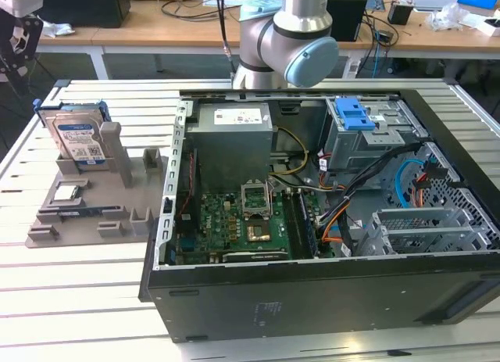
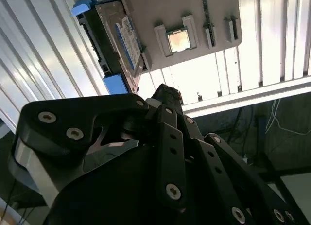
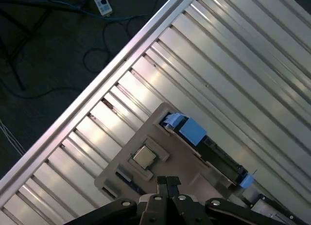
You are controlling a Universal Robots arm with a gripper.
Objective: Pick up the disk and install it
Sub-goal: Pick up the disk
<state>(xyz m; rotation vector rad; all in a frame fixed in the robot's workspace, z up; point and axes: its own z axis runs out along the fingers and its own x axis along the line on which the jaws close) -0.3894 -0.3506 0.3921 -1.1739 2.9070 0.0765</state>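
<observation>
The disk point(image 1: 78, 139) stands on edge in a slot of the grey fixture point(image 1: 117, 221) at the exterior view's left, its white and blue label showing between blue side rails. In the second wrist view the disk point(image 2: 119, 40) leans in the same slot, and in the first wrist view I see the disk point(image 3: 214, 149) edge-on with its blue rail ends. My gripper point(image 3: 166, 180) hovers above the fixture, a short way from the disk, with its black fingers together and nothing between them. The second wrist view shows the gripper point(image 2: 165, 91) from behind its linkage.
A small square silver chip point(image 1: 66, 192) lies in a fixture pocket near the disk. The open computer case point(image 1: 312, 284) lies at the exterior view's right, with a drive cage and its blue latch point(image 1: 353, 113). The slatted metal table point(image 1: 78, 299) ends close to the fixture.
</observation>
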